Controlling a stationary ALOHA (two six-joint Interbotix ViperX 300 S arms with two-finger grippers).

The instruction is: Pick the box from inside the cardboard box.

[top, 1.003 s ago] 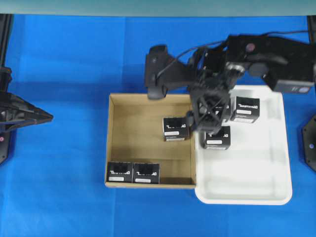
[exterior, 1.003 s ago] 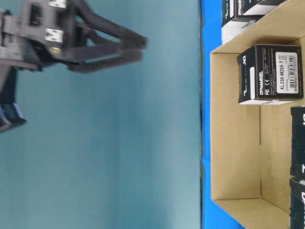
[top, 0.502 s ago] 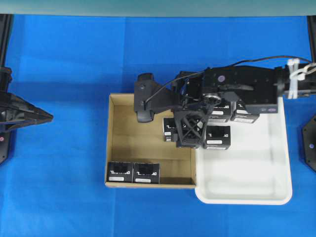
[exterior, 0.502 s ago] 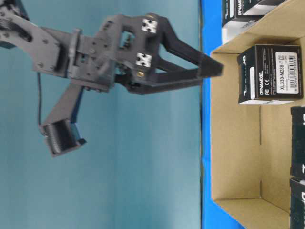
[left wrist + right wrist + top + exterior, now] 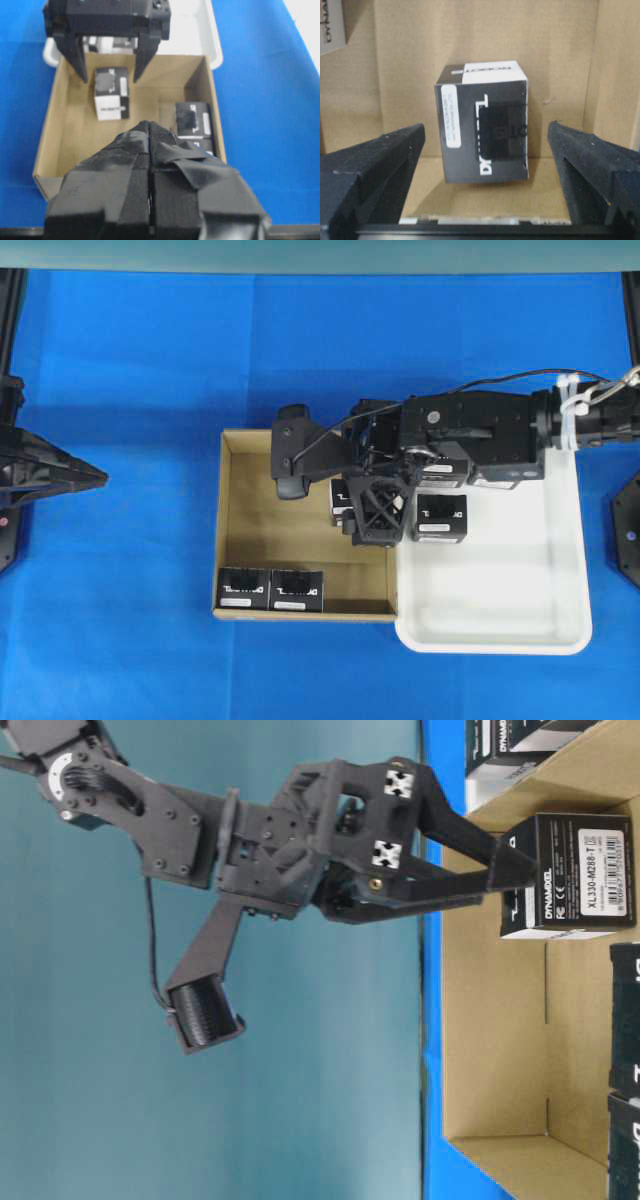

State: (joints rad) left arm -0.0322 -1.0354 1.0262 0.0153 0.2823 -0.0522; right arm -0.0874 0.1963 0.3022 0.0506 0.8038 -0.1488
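My right arm (image 5: 480, 430) is matte black all over, built of boxy housings with small pale screw heads, and a thin black cable loops along it to a wrist bound with white zip ties. Its tool (image 5: 515, 870) has two long black fingers (image 5: 375, 175) faced with coarse foam-like pads, an open cross-braced frame, white cross-marked squares on its side and a ribbed black camera barrel slung below. My left tool (image 5: 150, 165) shows fingers wrapped in wrinkled black tape.

Bright, even light; perhaps blurred foreground.
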